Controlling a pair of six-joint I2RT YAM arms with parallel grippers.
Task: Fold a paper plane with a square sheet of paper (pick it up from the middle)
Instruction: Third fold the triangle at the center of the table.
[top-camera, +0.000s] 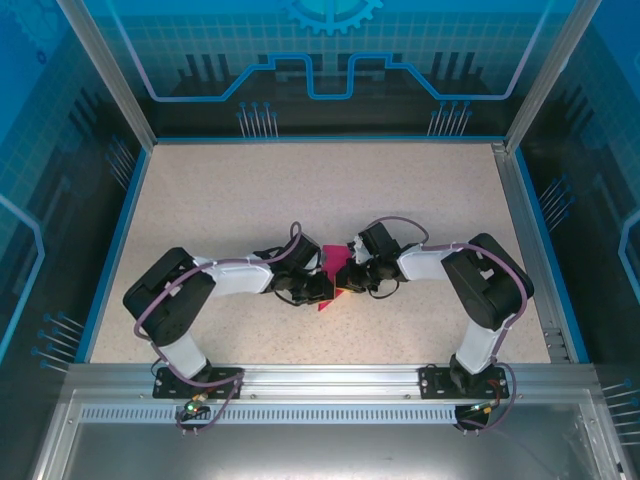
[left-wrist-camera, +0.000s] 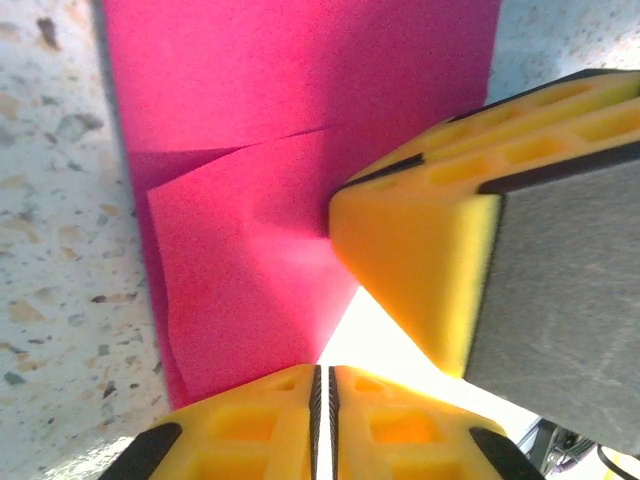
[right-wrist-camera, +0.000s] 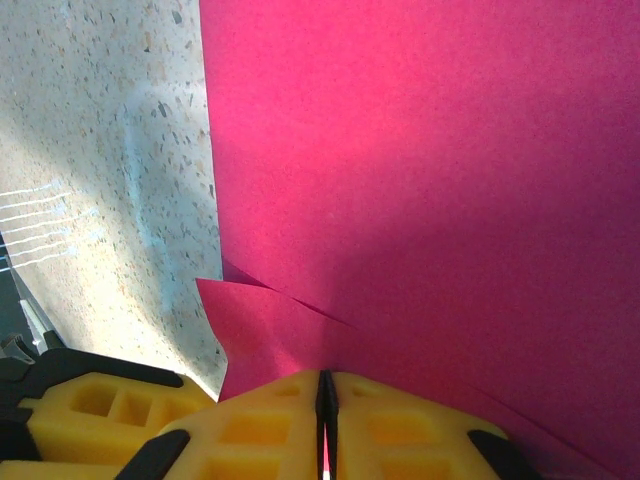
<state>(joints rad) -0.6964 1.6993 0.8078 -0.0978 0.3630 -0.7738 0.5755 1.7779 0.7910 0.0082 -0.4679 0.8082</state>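
On speckled table, near middle | pinching paper plane with left gripper and right gripper, both clenched on it | aiming for level grips, gentle tension, no tearing

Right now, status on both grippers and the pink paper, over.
Left gripper shut on the paper plane. Right gripper shut on it too. Partly folded, creases showing.

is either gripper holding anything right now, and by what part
Both hold the pink paper. The left gripper has its jaws shut on one folded edge; the right gripper pinches an edge from the other side.
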